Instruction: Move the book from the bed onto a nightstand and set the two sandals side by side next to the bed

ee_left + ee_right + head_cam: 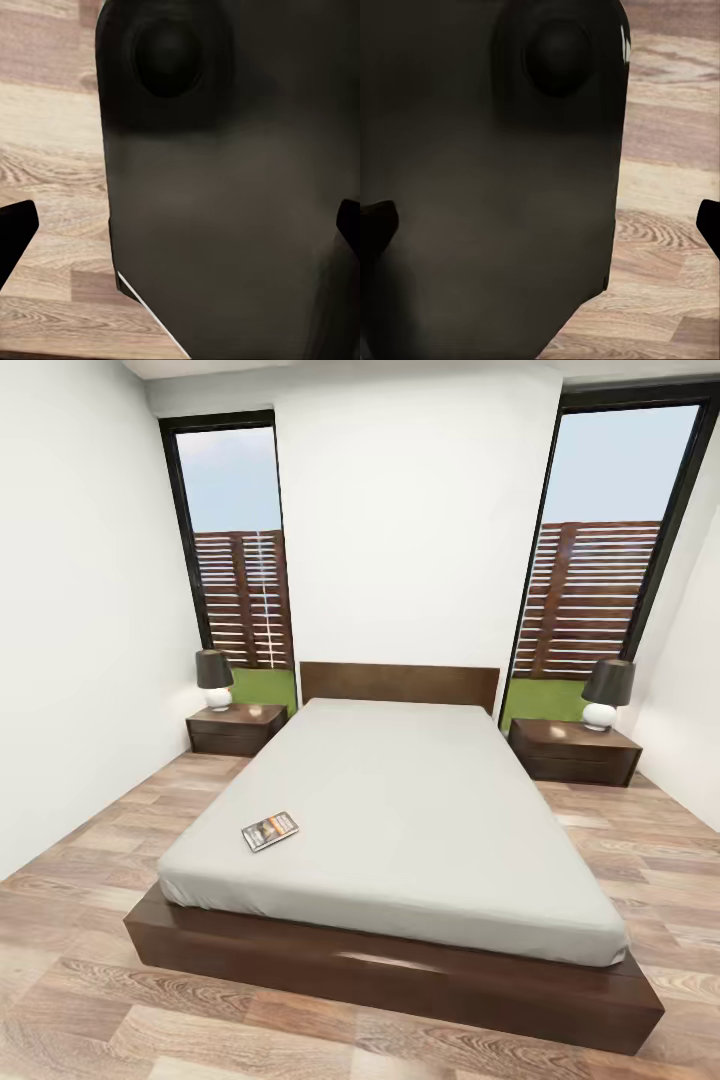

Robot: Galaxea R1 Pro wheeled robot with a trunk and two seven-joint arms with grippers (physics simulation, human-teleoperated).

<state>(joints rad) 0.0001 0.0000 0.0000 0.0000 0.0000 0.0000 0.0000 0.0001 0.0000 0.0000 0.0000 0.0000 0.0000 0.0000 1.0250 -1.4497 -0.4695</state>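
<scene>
One book [270, 830] lay flat on the bed [400, 810], on the grey mattress near its foot-end left corner, cover up, turned at a slant to the mattress edges. Bed stood headboard [399, 684] against the white far wall, dark wooden platform base [400, 975] on the wood-plank floor [80, 1000]. Left nightstand [237, 727] sat just beside the bed's head-end left corner, carrying a lamp [214, 678] with dark shade and white base. Right nightstand [573, 750] sat beside the head-end right corner, with a matching lamp [606, 693]. Tall black-framed windows [235, 550] behind each nightstand showed a slatted brown fence.

Left end effector [180, 229]: dark fingertips at opposite picture edges, set wide apart, nothing between them; a dark robot body panel and plank floor lay beyond. Right end effector [540, 225]: likewise spread wide, empty, over the same kind of dark panel and floor.
</scene>
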